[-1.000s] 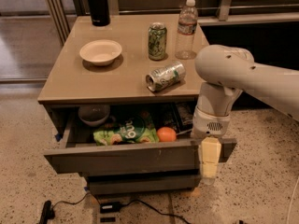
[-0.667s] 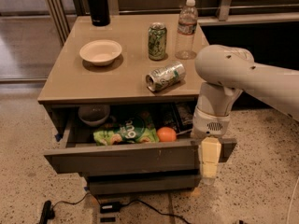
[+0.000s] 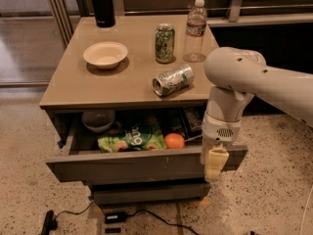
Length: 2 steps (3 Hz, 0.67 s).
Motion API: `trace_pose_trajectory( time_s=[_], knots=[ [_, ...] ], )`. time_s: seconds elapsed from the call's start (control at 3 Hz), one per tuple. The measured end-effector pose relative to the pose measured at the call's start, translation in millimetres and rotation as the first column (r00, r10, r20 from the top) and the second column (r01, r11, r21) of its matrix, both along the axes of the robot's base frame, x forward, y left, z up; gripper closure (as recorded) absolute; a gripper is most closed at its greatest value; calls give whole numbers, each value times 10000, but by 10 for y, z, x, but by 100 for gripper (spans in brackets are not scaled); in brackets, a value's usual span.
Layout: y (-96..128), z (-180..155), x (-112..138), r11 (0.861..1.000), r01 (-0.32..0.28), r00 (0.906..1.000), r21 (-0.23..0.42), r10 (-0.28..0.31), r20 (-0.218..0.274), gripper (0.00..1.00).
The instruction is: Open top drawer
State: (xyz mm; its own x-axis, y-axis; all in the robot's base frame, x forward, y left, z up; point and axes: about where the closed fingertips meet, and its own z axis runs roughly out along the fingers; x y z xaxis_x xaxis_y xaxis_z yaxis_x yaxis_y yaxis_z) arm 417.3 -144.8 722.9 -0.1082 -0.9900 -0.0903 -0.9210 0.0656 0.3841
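The top drawer (image 3: 137, 166) is pulled out from under the tan tabletop, its flat grey front facing me. Inside lie a green snack bag (image 3: 131, 140), an orange (image 3: 174, 141), a grey bowl (image 3: 98, 119) and dark packets. My gripper (image 3: 215, 164) hangs from the white arm at the drawer's right front corner, its pale fingers pointing down over the front panel. A narrower grey drawer front (image 3: 146, 192) shows below.
On the tabletop (image 3: 73, 87) stand a cream bowl (image 3: 105, 55), a black bottle (image 3: 101, 5), an upright green can (image 3: 165, 43), a water bottle (image 3: 195, 30) and a can lying on its side (image 3: 173, 80). A black cable and adapter (image 3: 112, 217) lie on the speckled floor.
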Motion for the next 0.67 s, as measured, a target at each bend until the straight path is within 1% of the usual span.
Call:
trace_pose_trajectory(
  time_s=[0.33, 0.67],
  knots=[
    [0, 0, 0, 10000, 0, 10000, 0, 0, 0, 81],
    [0, 0, 1, 10000, 1, 10000, -1, -1, 4, 100]
  ],
)
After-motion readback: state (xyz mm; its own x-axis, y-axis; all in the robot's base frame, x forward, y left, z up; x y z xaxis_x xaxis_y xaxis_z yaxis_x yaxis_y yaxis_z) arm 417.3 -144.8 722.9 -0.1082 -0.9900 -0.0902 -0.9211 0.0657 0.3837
